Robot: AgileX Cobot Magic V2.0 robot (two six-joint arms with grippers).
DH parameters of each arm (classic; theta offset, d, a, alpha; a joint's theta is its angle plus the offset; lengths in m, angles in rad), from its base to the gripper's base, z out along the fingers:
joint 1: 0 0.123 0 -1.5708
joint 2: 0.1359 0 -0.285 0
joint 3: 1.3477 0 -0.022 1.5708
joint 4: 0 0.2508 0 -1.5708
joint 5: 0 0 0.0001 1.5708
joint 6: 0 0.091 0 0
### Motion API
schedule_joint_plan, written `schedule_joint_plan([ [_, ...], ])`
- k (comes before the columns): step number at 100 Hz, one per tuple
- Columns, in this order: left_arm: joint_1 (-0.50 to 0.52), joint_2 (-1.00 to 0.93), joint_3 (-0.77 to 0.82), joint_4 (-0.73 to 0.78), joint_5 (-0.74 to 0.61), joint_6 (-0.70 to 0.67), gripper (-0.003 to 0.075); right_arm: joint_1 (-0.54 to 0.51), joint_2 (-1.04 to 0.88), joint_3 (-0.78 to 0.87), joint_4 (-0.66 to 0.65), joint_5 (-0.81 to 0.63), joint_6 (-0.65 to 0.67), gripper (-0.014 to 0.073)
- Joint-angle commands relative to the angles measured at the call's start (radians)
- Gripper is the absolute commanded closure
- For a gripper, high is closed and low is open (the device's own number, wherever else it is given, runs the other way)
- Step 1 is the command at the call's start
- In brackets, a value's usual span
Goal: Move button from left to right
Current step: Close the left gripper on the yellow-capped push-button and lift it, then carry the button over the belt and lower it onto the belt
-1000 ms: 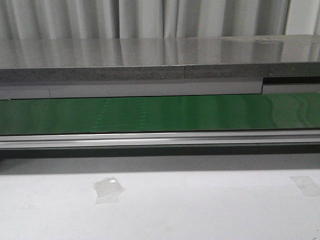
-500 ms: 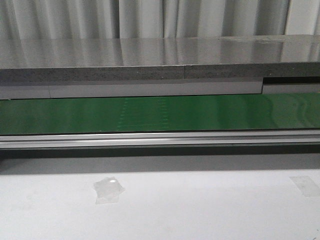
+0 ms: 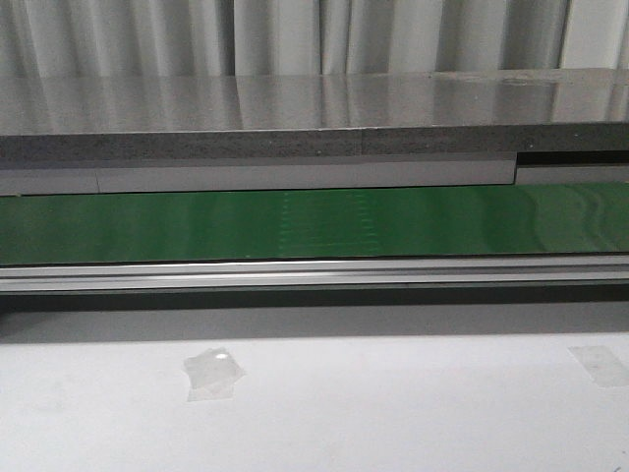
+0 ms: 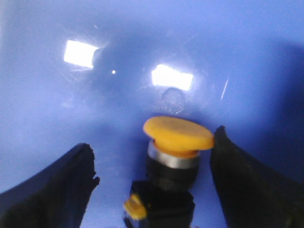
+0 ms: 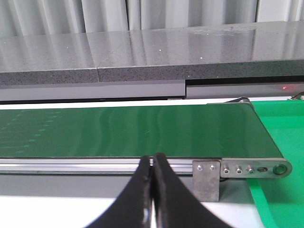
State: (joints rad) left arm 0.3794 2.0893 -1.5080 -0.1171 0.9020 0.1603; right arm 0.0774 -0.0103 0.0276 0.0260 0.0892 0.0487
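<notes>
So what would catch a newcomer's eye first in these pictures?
The yellow-orange button, lying on a glossy blue surface between the left gripper's open black jaws. Next, the long green conveyor belt crossing the front view, bare, with the right gripper shut before its end.

The button (image 4: 168, 166) is running off the left wrist picture's edge, its black body cut short. Both left fingers (image 4: 247, 185) are blurring and leaving the frame too. The right fingers (image 5: 152, 199) are getting clipped at their base.
</notes>
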Motion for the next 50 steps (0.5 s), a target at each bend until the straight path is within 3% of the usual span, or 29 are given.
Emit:
schedule_joint_plan([
  [1,-0.002,-0.022,-0.025,-0.006,0.012,-0.011,0.0240,0.000,-0.020,-0.015,-0.006,-0.083,-0.002,0.0662],
  [13,-0.002,-0.001,-0.025,-0.021,0.028,-0.011,0.0244,0.000,-0.020,-0.015,-0.006,-0.083,-0.002,0.0662],
  [23,-0.002,-0.001,-0.025,-0.021,0.030,-0.011,0.0296,0.000,-0.020,-0.015,-0.006,-0.083,-0.002,0.0662],
  [50,-0.002,-0.009,-0.025,-0.021,0.055,-0.011,0.0712,0.000,-0.020,-0.015,-0.006,-0.083,-0.002,0.0662],
])
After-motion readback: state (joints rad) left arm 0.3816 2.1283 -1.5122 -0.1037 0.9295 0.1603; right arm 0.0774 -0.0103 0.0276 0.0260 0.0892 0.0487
